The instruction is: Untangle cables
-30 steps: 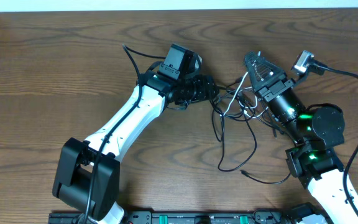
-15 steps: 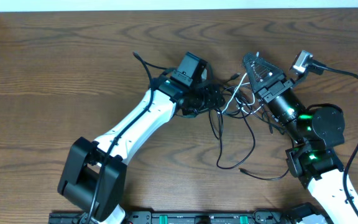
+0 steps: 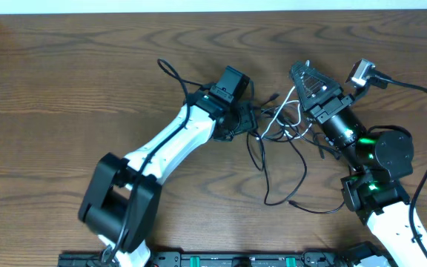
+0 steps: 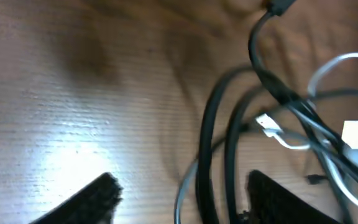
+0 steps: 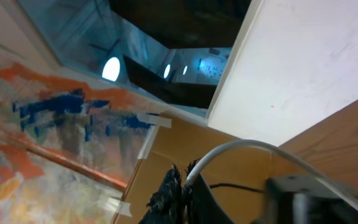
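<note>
- Tabletop (image 3: 65, 74): carries the cables and both arms. The left arm (image 3: 169, 141) rises from the near edge left of centre, and the right arm (image 3: 380, 152) from the near-right corner.
- Cables (image 3: 279, 124): one tangle right of centre, nearer the far edge, lying between the two claws.
- Left claw (image 3: 249, 119): at the tangle's left side, low over the tabletop. In the wrist view, strands run between its fingers (image 4: 104, 190), closer to the right-hand one.
- Right claw (image 3: 302, 73): at the tangle's far-right side, tilted toward the far edge, with one strand leading up to its tip.
- From the tangle, strands trail toward the near edge, ending in a plug (image 3: 291, 202) left of the right arm.
</note>
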Motion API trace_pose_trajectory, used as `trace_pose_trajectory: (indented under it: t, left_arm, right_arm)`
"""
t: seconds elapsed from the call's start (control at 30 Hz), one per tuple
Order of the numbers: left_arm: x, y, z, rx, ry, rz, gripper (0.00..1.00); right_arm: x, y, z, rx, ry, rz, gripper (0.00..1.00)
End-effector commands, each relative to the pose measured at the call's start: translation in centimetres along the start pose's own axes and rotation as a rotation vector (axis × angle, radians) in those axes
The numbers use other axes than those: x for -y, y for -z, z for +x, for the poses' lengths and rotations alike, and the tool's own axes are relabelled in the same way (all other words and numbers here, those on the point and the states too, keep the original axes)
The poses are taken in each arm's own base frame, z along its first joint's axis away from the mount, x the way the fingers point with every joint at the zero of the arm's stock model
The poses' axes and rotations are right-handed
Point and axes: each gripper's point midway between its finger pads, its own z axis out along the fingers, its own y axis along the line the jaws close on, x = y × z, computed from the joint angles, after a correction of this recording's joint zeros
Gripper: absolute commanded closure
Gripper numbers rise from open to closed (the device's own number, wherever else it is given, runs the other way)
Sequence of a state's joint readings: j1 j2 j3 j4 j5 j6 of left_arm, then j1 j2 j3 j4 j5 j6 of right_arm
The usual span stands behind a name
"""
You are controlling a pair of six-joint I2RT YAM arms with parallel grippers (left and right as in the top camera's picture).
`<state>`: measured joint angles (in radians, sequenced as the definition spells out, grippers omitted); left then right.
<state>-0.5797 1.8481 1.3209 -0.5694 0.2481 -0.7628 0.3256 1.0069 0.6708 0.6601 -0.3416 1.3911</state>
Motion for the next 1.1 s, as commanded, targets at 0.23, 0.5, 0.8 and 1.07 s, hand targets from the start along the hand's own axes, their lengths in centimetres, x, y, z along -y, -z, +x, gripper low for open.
trace_pose_trajectory:
  t: [0.23, 0.5, 0.8, 1.07]
  left_arm:
    - [-1.9, -2.5, -0.3, -0.025, -0.007, -0.073, 0.92]
    - [-5.5, -1.3, -2.1, -0.039, 0.052, -0.12, 0.92]
    - [-15.2, 3.6, -7.3, 0.007, 0.262, -0.186, 0.92]
    - [-20.9, 5.8, -9.2, 0.035, 0.38, -0.211, 0.92]
  right_arm:
    - [-1.6, 0.0, -0.4, 0.004, 0.007, -0.039, 0.98]
    - [-0.3, 0.0, -0.2, -0.001, 0.015, 0.012, 0.98]
    - [0.8, 0.1, -0.7, 0.009, 0.035, 0.056, 0.98]
    - [7.5, 1.7, -0.9, -0.005, 0.1, 0.33, 0.98]
